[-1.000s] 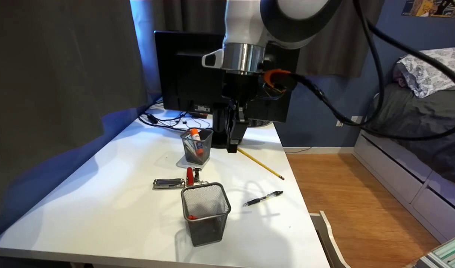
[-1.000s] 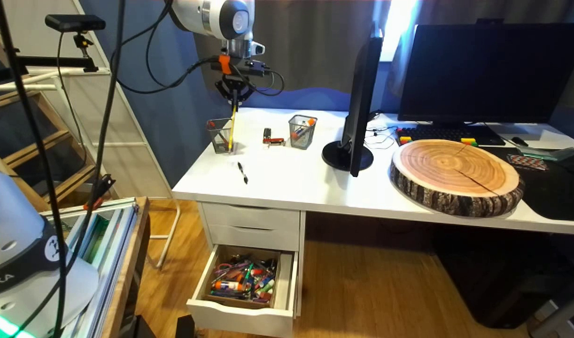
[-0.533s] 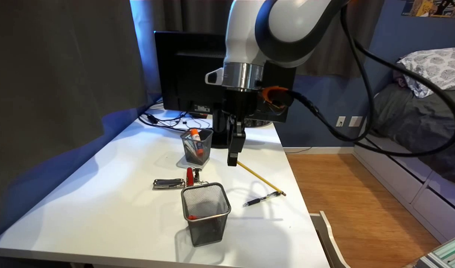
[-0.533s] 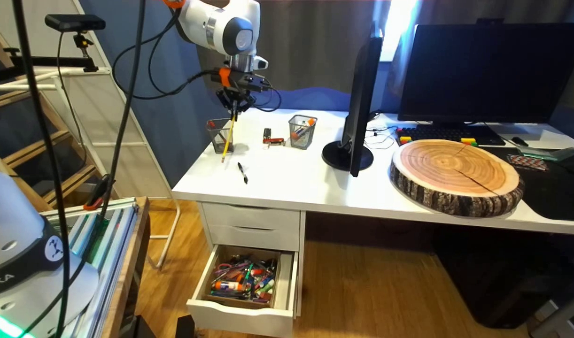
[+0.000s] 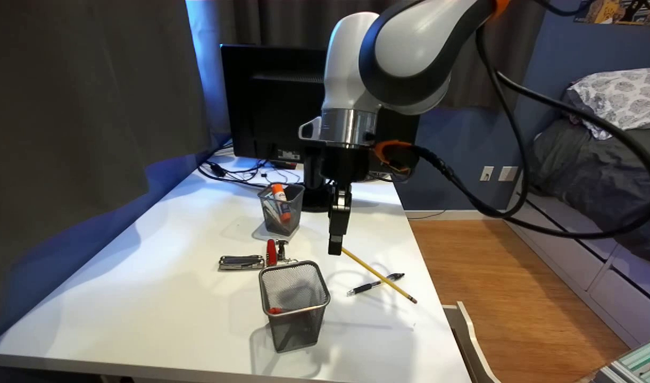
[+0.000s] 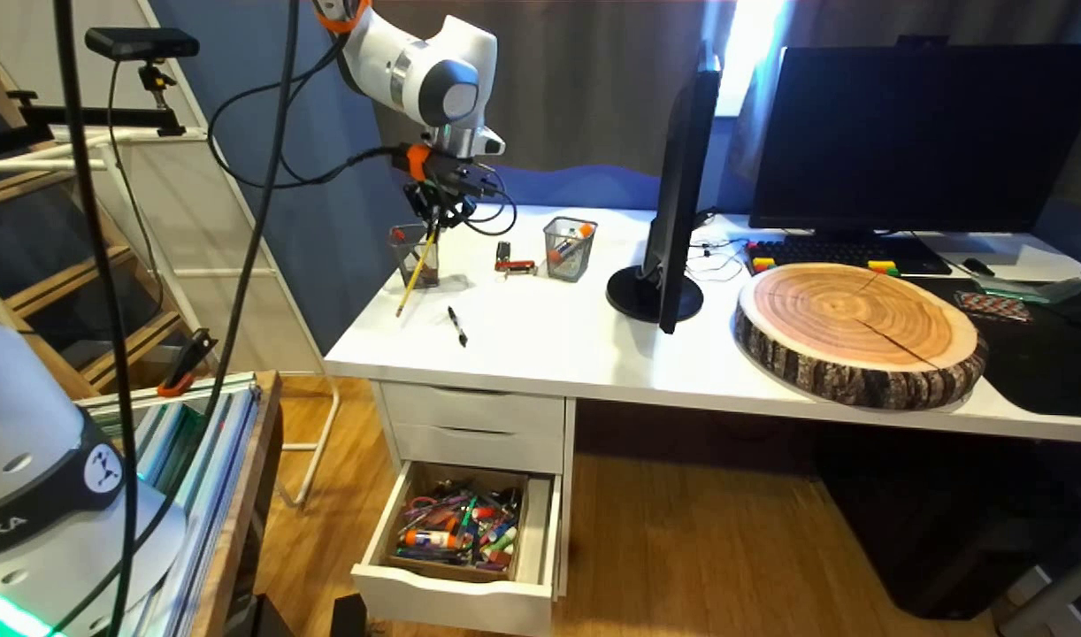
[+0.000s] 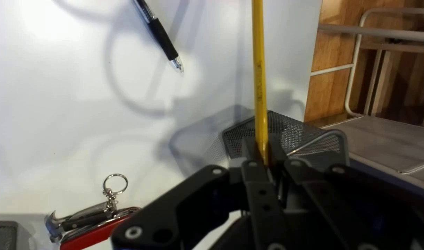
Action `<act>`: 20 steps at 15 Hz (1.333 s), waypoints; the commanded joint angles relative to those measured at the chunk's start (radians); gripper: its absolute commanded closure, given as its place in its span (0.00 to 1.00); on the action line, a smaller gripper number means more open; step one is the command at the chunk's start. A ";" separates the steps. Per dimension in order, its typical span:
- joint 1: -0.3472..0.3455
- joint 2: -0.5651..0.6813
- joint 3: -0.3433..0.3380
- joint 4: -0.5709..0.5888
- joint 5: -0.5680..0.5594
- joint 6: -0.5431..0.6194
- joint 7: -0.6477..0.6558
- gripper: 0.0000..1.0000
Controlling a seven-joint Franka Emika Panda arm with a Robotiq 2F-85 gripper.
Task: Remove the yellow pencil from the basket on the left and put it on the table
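One yellow pencil [image 7: 259, 76] is held in the air, outside the baskets, slanting down over a white counter [image 5: 171, 308]; its shadow falls apart from it. Near it, one pen [image 7: 162, 39] with a black grip lies flat. Two mesh baskets stand upright: the closer basket [image 5: 298, 332], with something red inside, and the farther basket [image 5: 296, 215], holding an orange-capped glue stick [image 5: 281, 202]. Between them lies one red pocketknife [image 5: 271, 252], just beside a key ring [image 7: 115, 184]. Further out, in an exterior view, are two monitors [image 6: 921, 133] and one round wooden slab [image 6: 859, 318].

Compared with a second ago, the gripper [image 7: 263, 151] and pencil are lower, and in an exterior view the pencil tilts where it looked nearly vertical. The pen and both baskets have not moved.

The gripper is pinched nearly together, its fingertips clasping the pencil near one end.
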 commanded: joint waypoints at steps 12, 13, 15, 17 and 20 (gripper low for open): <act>-0.024 0.092 0.021 -0.036 0.080 0.178 0.058 0.65; -0.026 0.096 0.025 -0.034 0.082 0.179 0.056 0.58; -0.028 0.096 0.026 -0.035 0.083 0.183 0.060 0.45; -0.027 0.084 0.025 -0.041 0.081 0.184 0.065 0.32; -0.026 0.050 0.021 -0.059 0.067 0.188 0.063 0.12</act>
